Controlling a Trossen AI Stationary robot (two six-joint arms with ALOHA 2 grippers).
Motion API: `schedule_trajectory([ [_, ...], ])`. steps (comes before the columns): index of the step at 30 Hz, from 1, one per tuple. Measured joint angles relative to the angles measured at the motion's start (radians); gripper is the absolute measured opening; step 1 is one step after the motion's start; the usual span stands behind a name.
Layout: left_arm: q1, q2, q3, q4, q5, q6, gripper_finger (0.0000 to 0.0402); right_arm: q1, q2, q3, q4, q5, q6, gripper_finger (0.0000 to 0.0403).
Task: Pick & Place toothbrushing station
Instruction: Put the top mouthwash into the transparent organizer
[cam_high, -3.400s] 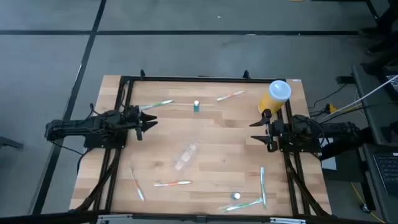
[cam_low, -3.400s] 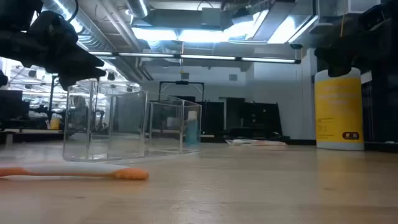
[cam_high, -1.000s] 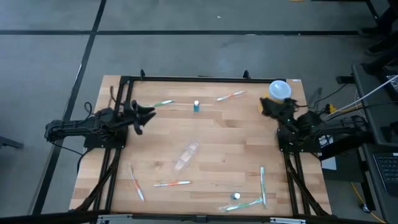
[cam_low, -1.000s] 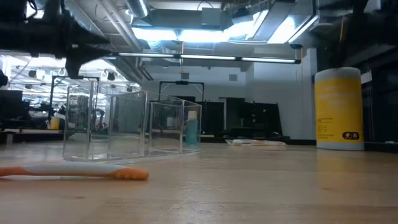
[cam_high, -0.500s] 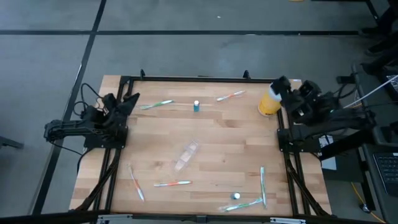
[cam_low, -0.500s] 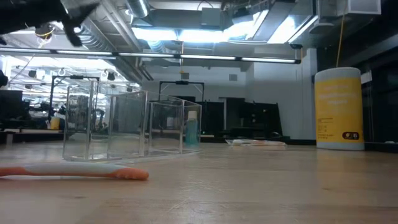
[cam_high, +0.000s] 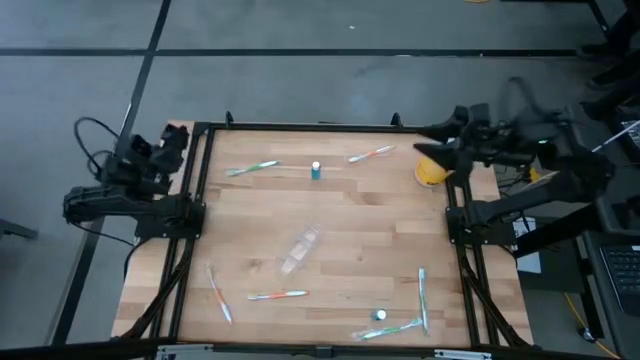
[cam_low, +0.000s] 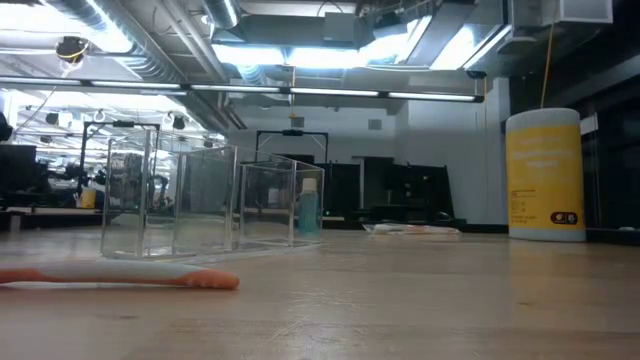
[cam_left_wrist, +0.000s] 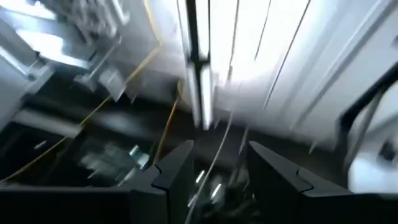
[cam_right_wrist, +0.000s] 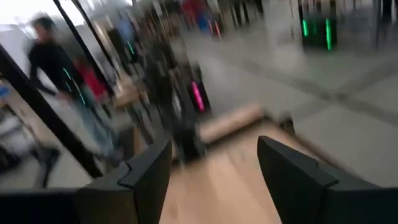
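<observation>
Over the wooden table (cam_high: 340, 215) I'm hanging both arms back at the edges: left gripper (cam_left_wrist: 208, 171) part open, right gripper (cam_right_wrist: 211, 165) part open, both empty. Toothbrushes (cam_high: 277, 295) are lying scattered, clear organizer (cam_high: 300, 247) mid-table. I'd grab the nearest brush mid-handle, going slow.

No words, brand names or numbers can be read anywhere. The yellow canister (cam_low: 544, 175) standing at the far right of the surface (cam_low: 400, 300) carries faint pale print across its front and a small dark mark with white specks near its base, but both are too blurred to make out.
</observation>
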Motion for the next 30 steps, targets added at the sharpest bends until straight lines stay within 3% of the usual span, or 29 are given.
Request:
schedule_trajectory([
  [3, 0.000, 0.131, 0.211, -0.457, -0.140, 0.009, 0.0145, 0.000, 0.042, 0.018, -0.164, -0.025, 0.086, 0.0239],
  [7, 0.000, 0.412, 0.507, -1.064, -0.318, -0.026, 0.0145, 0.001, 0.082, 0.019, -0.366, -0.063, 0.208, 0.0239],
  [12, 0.032, 0.800, 0.765, -1.468, -0.392, 0.034, 0.0145, 0.015, 0.126, 0.006, -0.623, -0.122, 0.308, 0.0239],
  [16, 0.089, 1.009, 0.824, -1.495, -0.345, 0.054, 0.0145, 0.035, 0.128, -0.014, -0.679, -0.121, 0.356, 0.0239],
  [21, 0.190, 1.173, 0.818, -1.321, -0.071, -0.064, 0.0154, 0.083, 0.113, -0.040, -0.755, -0.078, 0.439, 0.0239],
  [23, 0.220, 1.213, 0.818, -1.260, -0.011, -0.110, 0.0168, 0.107, 0.104, -0.050, -0.774, -0.046, 0.476, 0.0239],
  [30, 0.280, 1.376, 0.938, -1.370, -0.007, -0.282, 0.0223, 0.150, 0.076, -0.055, -0.771, 0.041, 0.520, 0.0239],
])
